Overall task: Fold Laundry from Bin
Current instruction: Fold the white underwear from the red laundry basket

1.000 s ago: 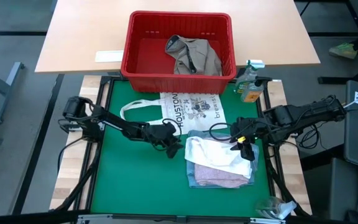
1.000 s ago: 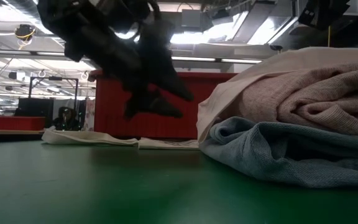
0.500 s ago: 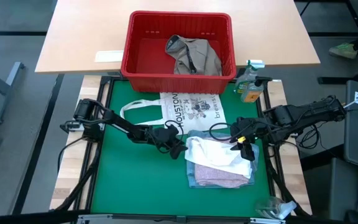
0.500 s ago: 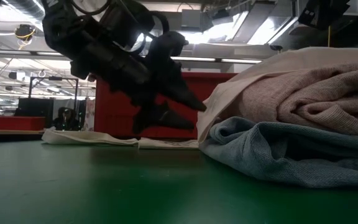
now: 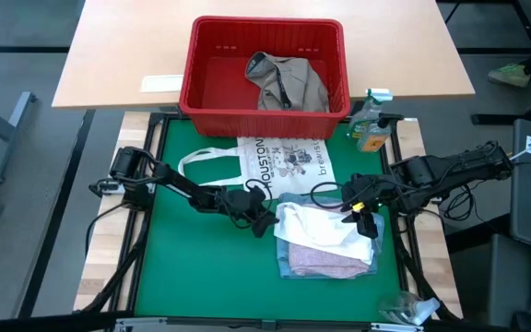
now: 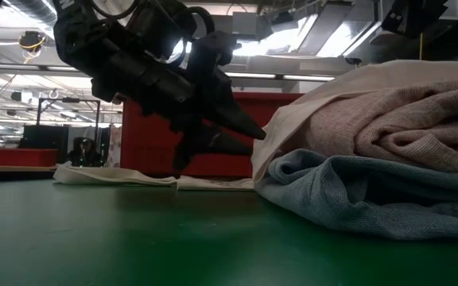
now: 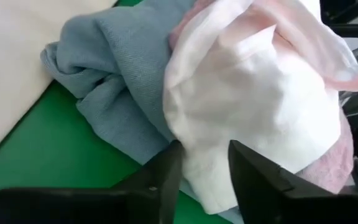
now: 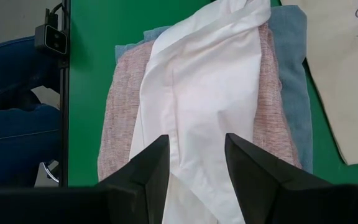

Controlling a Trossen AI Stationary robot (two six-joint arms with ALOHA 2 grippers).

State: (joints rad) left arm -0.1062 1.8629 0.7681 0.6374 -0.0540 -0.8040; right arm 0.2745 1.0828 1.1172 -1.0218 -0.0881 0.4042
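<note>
Left gripper (image 5: 265,221): low at left edge of white garment (image 5: 319,229), fingers spread either side of its edge, grip not discernible | Right gripper (image 5: 365,221): fingers apart over pile's right side | Pile: white on pink garment (image 5: 325,264) on blue garment (image 6: 356,195), green mat (image 5: 201,267) | Bin (image 5: 265,65): khaki-grey garment (image 5: 289,81) inside | Tote bag (image 5: 279,166): flat between bin and pile

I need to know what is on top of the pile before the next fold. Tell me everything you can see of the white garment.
The white garment is thin, soft cloth, crumpled and only loosely folded, with creases along its length. It lies on top of the pale pink piece, which rests on the light blue piece, on the green mat. The left gripper sits at its edge, fingers either side of a fold; the right gripper hovers at its other side.
</note>
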